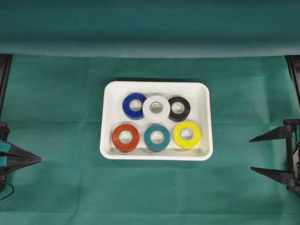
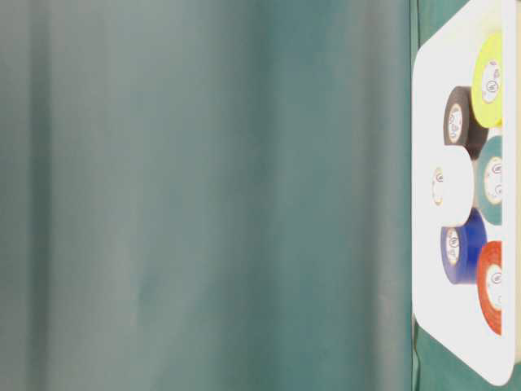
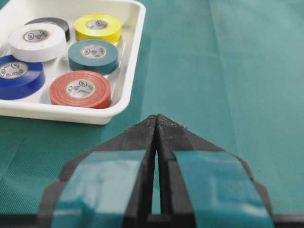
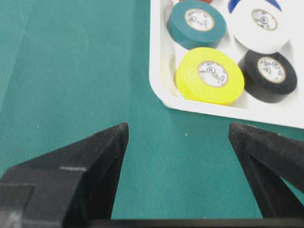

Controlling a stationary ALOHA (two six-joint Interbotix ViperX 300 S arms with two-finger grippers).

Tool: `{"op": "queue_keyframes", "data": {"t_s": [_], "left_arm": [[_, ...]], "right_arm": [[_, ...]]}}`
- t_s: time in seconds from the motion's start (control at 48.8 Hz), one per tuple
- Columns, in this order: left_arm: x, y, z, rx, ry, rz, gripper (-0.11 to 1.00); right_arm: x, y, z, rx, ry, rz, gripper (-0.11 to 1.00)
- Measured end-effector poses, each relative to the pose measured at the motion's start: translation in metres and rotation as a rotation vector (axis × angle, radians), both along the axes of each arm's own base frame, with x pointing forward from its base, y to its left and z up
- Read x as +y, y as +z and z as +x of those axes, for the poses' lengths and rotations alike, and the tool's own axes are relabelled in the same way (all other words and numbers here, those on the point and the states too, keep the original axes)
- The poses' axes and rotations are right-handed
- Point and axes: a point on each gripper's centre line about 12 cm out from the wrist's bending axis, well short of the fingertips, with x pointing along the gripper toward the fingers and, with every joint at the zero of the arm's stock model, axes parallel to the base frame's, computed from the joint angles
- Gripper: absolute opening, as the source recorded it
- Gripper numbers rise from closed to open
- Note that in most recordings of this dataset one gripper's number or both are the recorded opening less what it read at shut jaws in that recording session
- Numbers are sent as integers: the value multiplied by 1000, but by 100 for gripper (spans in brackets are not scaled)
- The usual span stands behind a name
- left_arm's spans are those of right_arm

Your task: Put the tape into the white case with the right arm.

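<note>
The white case [image 1: 108,140] lies in the middle of the green cloth and holds several tape rolls: blue [image 1: 134,106], white [image 1: 156,108], black [image 1: 178,108], red [image 1: 125,138], teal [image 1: 157,138] and yellow [image 1: 187,135]. My right gripper [image 1: 253,154], all black, stands open at the right edge, well apart from the case, with nothing between its fingers. In the right wrist view the yellow tape [image 4: 210,76] lies nearest inside the case rim [image 4: 156,71]. My left gripper [image 1: 39,160], with teal patches, rests shut at the left edge, empty.
A raised green backdrop [image 1: 150,28] runs along the far side. Green cloth [image 1: 61,103] surrounds the case on all sides. The table-level view shows mostly blurred backdrop, with the case [image 2: 427,187] at its right edge.
</note>
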Motion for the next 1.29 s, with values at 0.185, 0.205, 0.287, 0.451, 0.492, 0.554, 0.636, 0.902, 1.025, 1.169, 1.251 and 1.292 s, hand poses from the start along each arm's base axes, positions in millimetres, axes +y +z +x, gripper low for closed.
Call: {"op": "queue_keyframes", "data": {"t_s": [0.185,0.205,0.287,0.451,0.492,0.554,0.636,0.902,1.025,1.169,1.251,1.292], "left_arm": [[0,0,0,0,0,0,0],[0,0,0,-2,0,0,0],[0,0,0,-2,0,0,0],[0,0,0,0,0,0,0],[0,0,0,-2,0,0,0],[0,0,0,-2,0,0,0],[0,0,0,0,0,0,0],[0,0,0,-2,0,0,0],[0,0,0,0,0,2,0],[0,0,0,0,0,2,0],[0,0,0,0,0,0,0],[0,0,0,-2,0,0,0]], "right_arm": [[1,1,-2,-23,2,5,63],[1,2,-2,-26,4,6,63],[2,1,-2,-35,16,10,63],[7,-2,-3,-58,52,20,63],[9,-2,-3,-68,65,24,63],[11,-3,-3,-81,80,31,62],[13,-3,-3,-96,95,36,62],[13,-4,-4,-96,100,35,62],[13,-4,-3,-95,99,35,62],[13,-4,-3,-95,99,35,62],[13,-4,-3,-97,99,35,62],[13,-4,-3,-97,99,35,62]]}}
